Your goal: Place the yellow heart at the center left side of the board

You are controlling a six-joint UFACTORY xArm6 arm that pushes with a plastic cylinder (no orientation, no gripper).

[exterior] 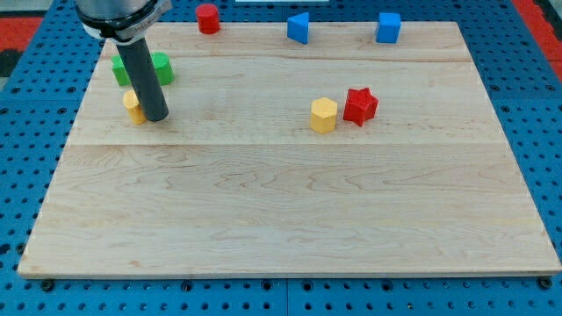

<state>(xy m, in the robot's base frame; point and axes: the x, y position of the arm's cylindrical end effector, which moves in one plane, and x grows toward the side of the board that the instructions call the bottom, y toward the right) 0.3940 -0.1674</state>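
Note:
The yellow heart (133, 105) lies near the board's left edge in the upper part of the view, partly hidden behind my rod. My tip (156, 118) rests on the board right against the heart's right side. Two green blocks sit just above the heart, partly hidden by the rod.
A yellow hexagonal block (323, 115) and a red star (360, 105) sit side by side right of centre. A red cylinder (207, 18), a blue triangle (299, 28) and a blue cube (388, 27) line the wooden board's (281, 211) top edge.

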